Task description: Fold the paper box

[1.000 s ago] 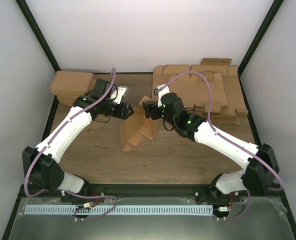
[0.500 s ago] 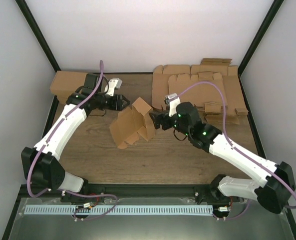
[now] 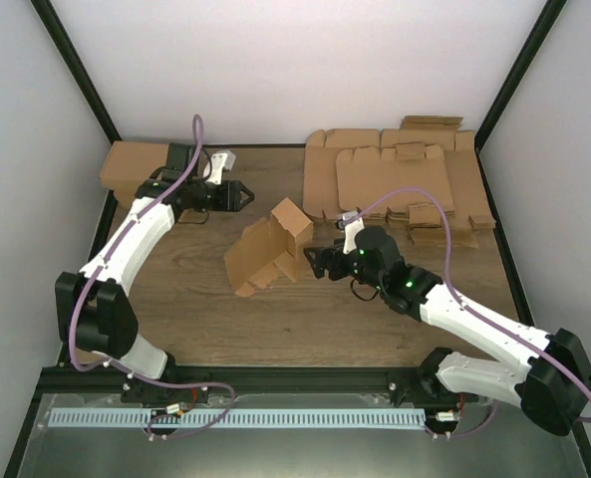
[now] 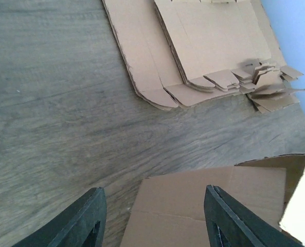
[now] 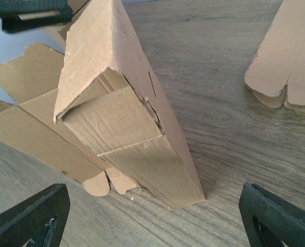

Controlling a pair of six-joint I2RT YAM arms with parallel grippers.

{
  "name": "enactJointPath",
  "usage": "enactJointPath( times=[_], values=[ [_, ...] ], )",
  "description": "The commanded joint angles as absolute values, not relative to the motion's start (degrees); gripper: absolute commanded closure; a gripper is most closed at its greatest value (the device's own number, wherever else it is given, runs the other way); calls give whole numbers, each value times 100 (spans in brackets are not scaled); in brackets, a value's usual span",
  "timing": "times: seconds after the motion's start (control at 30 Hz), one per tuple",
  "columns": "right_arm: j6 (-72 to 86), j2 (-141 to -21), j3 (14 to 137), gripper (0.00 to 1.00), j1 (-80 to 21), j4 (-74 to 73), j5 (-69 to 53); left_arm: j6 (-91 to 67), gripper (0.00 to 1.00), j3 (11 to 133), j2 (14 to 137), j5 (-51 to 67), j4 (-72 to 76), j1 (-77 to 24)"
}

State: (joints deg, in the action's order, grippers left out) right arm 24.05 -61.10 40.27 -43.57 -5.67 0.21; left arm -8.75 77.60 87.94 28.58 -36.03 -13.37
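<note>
Paper box [image 3: 268, 254] stands half-formed mid-desk [image 3: 205, 319], left fingers [image 4: 88, 218] half open and right fingers [image 5: 275, 216] spread wide, holding nothing; best to close in from opposite sides, brace one wall, and press flaps squarely along creases.

The paper box [image 3: 265, 251] is seen in plain light brown; the bench [image 3: 200, 319] is marked by grey-brown wood grain.
</note>
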Motion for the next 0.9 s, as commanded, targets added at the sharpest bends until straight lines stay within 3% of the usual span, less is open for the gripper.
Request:
enactJointPath(
  times=[0.0,0.37,0.53,0.73,0.87],
  values=[
    [2842,-6122,4048,7,-4297,-147,33,-1094,45,7572,9019,3347,-3113,-1301],
    [3263,-6013,3628,14,-3457,475,-1160,-1365,44,7407,9294,3742,-2785,-1260],
    [3155,-5970,3604,16,-3450,557,-1260,-1577,31,7183,8810,3265,-2483,-1018],
    [3055,-6019,3595,17,-3449,635,-1359,-1904,26,7025,8803,3512,-2139,-599],
    [3001,-6034,3579,18,-3454,692,-1430,-2134,8,6934,8987,3677,-1892,-571]
  ],
)
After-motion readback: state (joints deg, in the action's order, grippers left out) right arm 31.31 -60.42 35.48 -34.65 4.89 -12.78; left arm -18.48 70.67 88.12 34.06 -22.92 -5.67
